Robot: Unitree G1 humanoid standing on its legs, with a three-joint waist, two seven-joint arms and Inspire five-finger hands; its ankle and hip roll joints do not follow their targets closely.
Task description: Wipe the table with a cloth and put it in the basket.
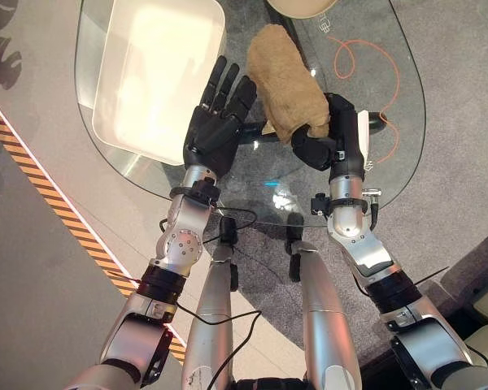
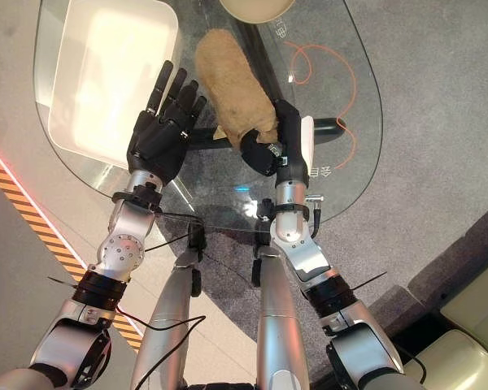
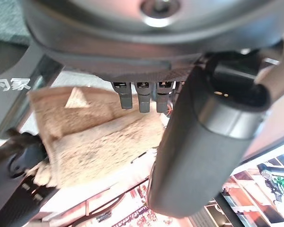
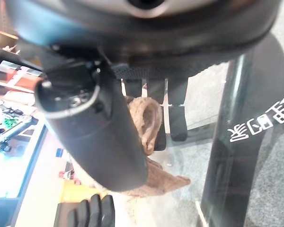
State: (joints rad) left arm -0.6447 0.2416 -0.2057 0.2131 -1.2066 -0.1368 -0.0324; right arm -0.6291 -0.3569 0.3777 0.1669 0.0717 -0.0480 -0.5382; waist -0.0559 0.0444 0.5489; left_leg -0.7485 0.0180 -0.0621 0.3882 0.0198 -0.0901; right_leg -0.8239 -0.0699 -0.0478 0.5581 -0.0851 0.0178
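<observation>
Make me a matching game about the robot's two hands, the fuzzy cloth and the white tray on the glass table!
Things:
1. left hand
2. right hand
3. cloth
4. tray

States:
A. tan and fuzzy, held up above the glass table and gripped at one end
B. fingers curled round the cloth
C. white, lying on the table's left part
D. open, fingers straight, held beside the cloth

Pairs: 1-D, 2-B, 3-A, 4-C
</observation>
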